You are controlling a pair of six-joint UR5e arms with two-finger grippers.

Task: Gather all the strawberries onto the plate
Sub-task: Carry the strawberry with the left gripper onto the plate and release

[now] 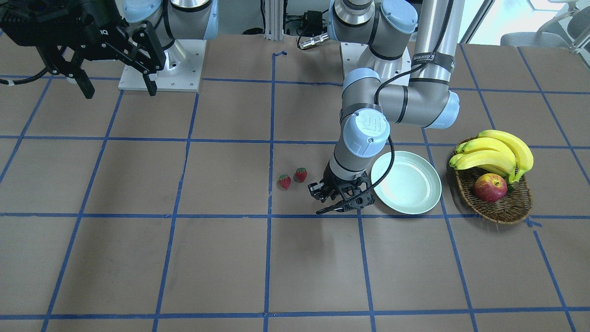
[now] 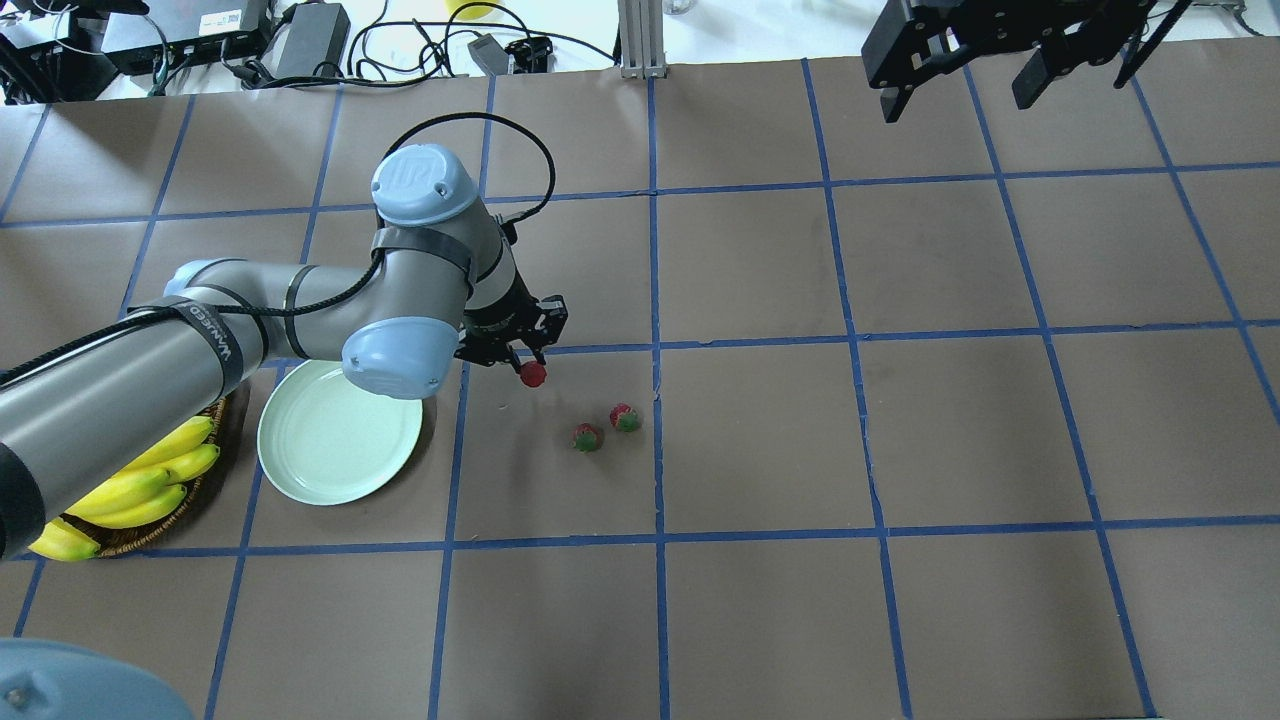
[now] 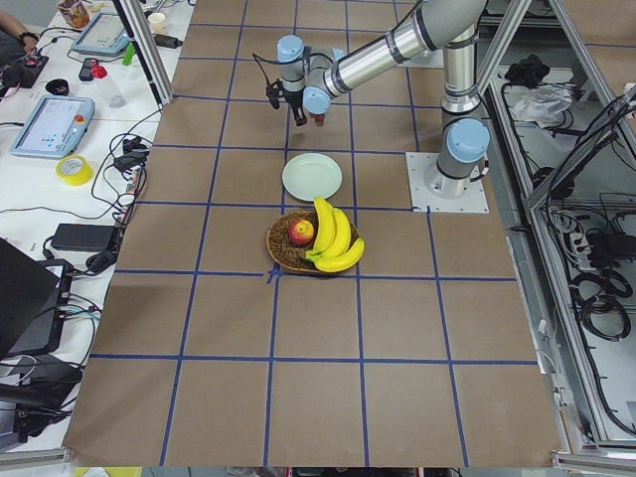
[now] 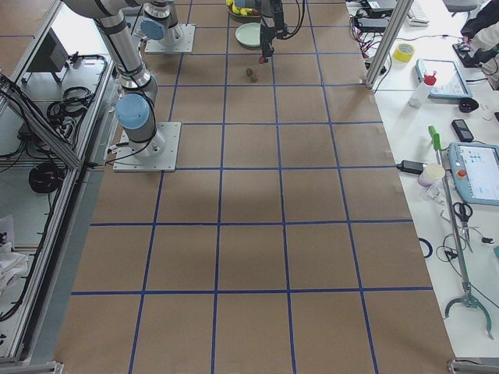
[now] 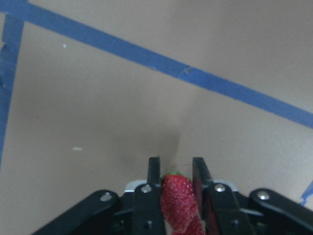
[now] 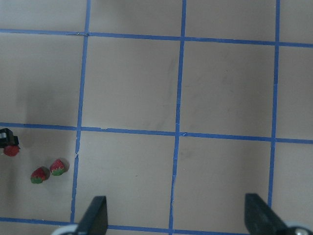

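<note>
Brown table point(image 1: 138, 258) gridded with blue tape point(image 1: 272, 138); white side bench point(image 3: 40, 204) carrying tablets point(image 3: 50, 121), cables point(image 3: 127, 159), yellow tape roll point(image 3: 74, 169).

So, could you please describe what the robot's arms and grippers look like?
The left arm and right arm are silver tubes with pale-blue joint caps; the left carries a black cable and a UR logo. The left gripper and right gripper are black, two-fingered.

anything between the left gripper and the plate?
No object. In the overhead view, only brown table paper and one blue tape line separate the left gripper, shut on a strawberry, from the plate.
</note>
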